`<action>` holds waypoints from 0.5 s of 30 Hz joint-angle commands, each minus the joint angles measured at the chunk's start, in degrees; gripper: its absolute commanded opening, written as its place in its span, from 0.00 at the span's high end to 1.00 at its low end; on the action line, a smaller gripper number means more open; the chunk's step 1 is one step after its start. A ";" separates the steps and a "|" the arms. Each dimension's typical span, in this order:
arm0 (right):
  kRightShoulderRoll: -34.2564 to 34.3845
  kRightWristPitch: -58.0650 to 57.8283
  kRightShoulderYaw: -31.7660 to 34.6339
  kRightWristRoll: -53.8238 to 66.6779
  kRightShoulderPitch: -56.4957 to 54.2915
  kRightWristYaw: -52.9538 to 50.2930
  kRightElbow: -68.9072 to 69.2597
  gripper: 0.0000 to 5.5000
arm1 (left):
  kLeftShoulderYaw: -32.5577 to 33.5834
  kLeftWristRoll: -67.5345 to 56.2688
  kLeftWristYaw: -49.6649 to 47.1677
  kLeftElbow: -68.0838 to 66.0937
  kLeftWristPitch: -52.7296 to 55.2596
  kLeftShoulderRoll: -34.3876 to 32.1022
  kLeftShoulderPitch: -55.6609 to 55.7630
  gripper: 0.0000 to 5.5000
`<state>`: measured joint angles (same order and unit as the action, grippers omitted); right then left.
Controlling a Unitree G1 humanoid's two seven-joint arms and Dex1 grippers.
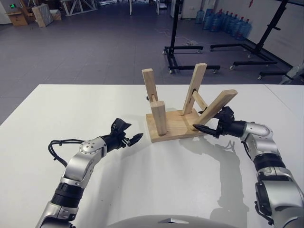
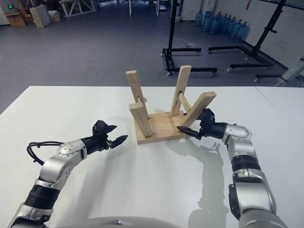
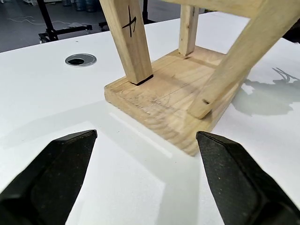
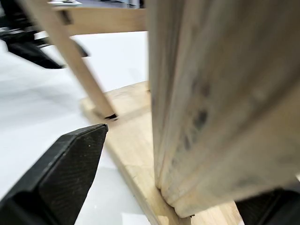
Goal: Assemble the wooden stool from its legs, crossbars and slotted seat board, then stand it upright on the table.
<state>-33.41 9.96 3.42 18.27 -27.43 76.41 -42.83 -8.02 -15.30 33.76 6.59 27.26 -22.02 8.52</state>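
one wide-spread right gripper [image 1: 208, 121] astride tilted leg [image 1: 219, 105]

The white table [image 1: 71, 104] bears the wooden seat board [image 1: 178, 126], lying flat near its middle.

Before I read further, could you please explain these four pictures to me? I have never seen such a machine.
It is a humanoid robot with two arms, each ending in a two-finger gripper. Two pictures come from its head, looking down; two from cameras on its wrists. On the white table a wooden stool stands upside down on its seat board. The left gripper is open, apart from it. The right gripper is open around a leaning leg; nothing is held.
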 commanded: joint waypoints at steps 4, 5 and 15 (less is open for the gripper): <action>0.97 -5.22 -3.12 -0.79 7.42 1.00 8.62 0.27 | 2.55 -2.93 6.58 1.55 -4.13 -1.95 -0.52 0.29; 1.19 -5.12 -3.10 -0.95 7.83 0.44 9.19 0.27 | 2.76 -3.12 7.35 1.37 -4.51 -2.33 -0.60 0.29; 2.32 -2.61 -3.99 -3.03 4.61 -1.99 6.51 0.27 | -1.31 -3.81 31.00 -16.53 -15.91 -5.08 12.80 0.29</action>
<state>-31.04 6.59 -0.09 16.07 -20.31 74.14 -35.34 -8.61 -19.94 60.42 -3.66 14.78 -26.21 16.86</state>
